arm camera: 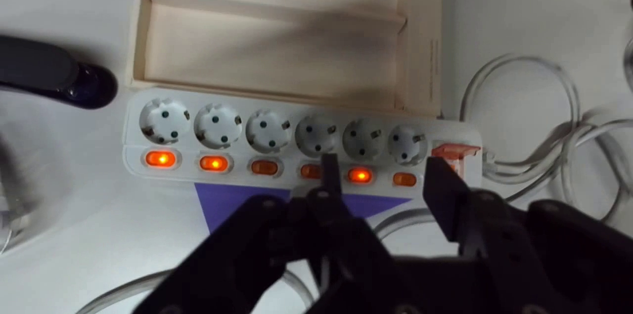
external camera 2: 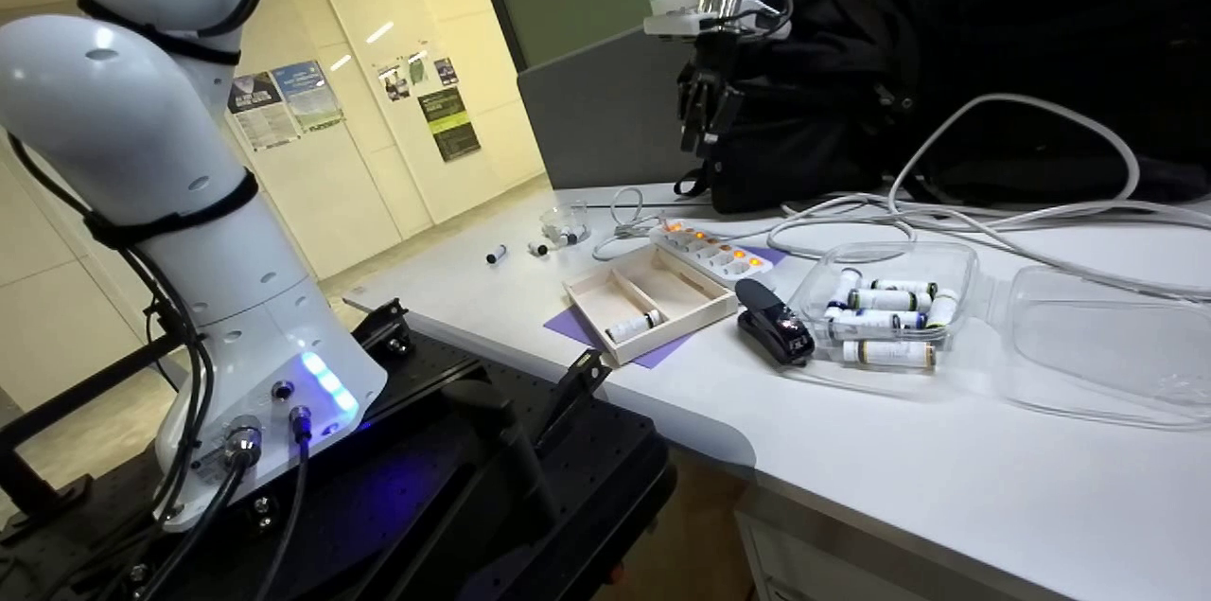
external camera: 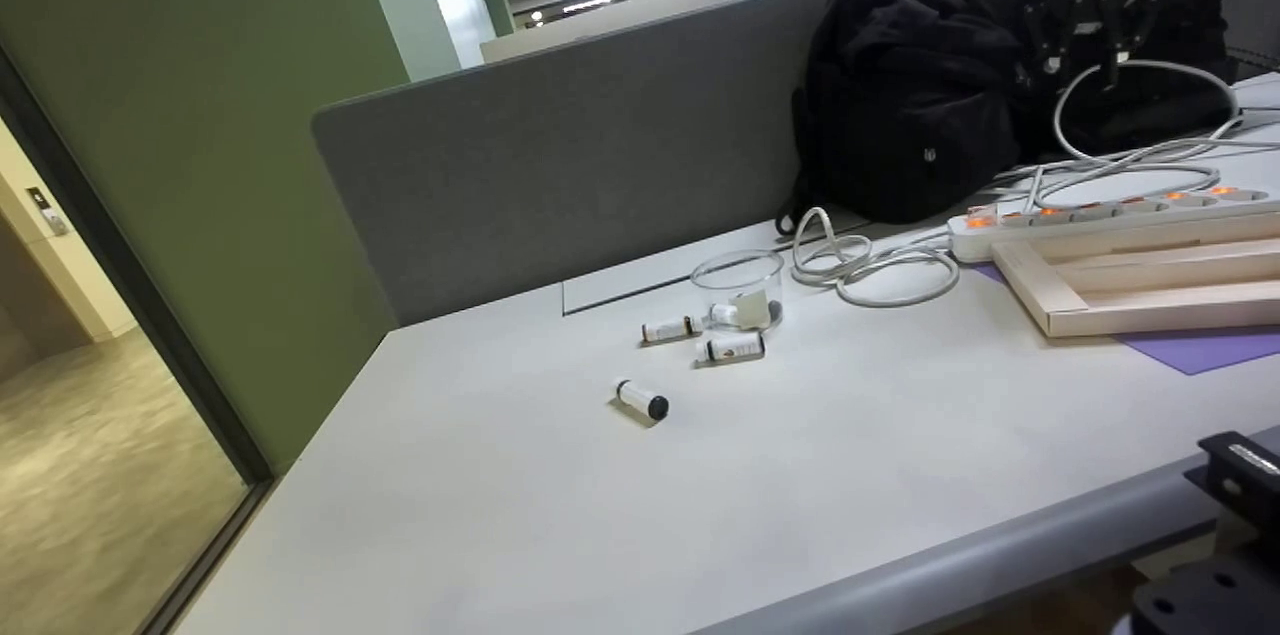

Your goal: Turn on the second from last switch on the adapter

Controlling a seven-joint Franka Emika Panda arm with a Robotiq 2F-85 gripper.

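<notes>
The adapter (arm camera: 292, 153) is a long white power strip with a row of round sockets and a row of small orange switches. It also shows in both exterior views (external camera: 1010, 240) (external camera 2: 716, 253). In the wrist view the two leftmost switches (arm camera: 213, 163) are lit, and so is the second from the right (arm camera: 360, 175). The others are dark; one is partly hidden by a finger. A red cover (arm camera: 455, 151) stands at the cord end. My gripper (arm camera: 382, 170) is open and empty, its fingers spread above the cord end. In both exterior views the gripper (external camera: 1083, 70) (external camera 2: 698, 142) hangs well above the table.
A pale wooden tray (arm camera: 277, 47) with a white cylinder lies against the adapter, over a purple sheet (arm camera: 237, 202). A black stapler-like object (external camera 2: 776, 327) and a clear box (external camera 2: 960, 279) with several cylinders stand nearby. Loose cords (external camera: 900, 260) and black backpacks (external camera: 910, 105) are behind.
</notes>
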